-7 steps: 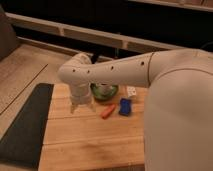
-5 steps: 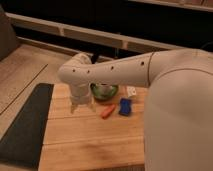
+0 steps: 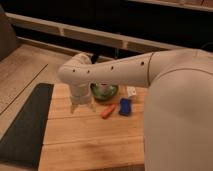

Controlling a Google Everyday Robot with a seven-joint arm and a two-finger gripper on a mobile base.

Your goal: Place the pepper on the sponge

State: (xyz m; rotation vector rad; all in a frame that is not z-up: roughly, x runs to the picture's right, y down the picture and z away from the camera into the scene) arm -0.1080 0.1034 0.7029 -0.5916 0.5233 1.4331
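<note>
The orange-red pepper lies on the wooden table, just left of the blue sponge and apart from it. My gripper hangs from the white arm over the table, left of the pepper and well above the wood. It is open and nothing is between its fingers. The arm's big white forearm fills the right side of the view and hides the table's right part.
A round green bowl stands behind the pepper, partly covered by the wrist. A tiny white item lies behind the sponge. A large black mat runs along the table's left side. Bare wood lies in front of the gripper.
</note>
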